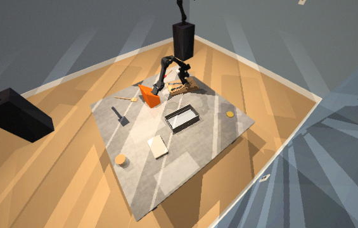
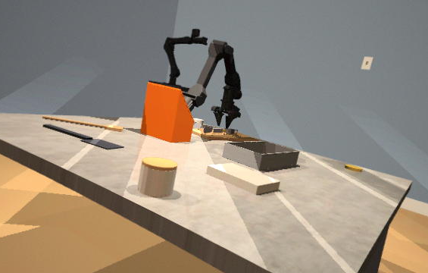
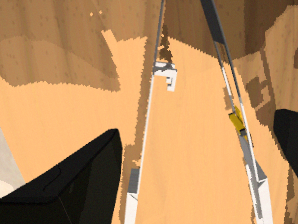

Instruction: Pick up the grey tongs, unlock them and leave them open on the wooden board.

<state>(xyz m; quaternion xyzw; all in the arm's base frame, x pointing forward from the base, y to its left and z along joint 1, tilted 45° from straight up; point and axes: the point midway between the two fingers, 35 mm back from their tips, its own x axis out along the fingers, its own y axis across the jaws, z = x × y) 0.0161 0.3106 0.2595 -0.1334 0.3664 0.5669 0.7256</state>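
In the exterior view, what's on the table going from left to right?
Wooden stick → black spatula → lidded jar → orange wedge → tool above the board with the open tongs → cream block → roasting tin → yellow disc.

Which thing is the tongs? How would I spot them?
Find the big orange wedge near the table's far side. Right beside it lies a wooden board, under the black end effector. The tongs are the thin grey V with two spread arms lying on that board.
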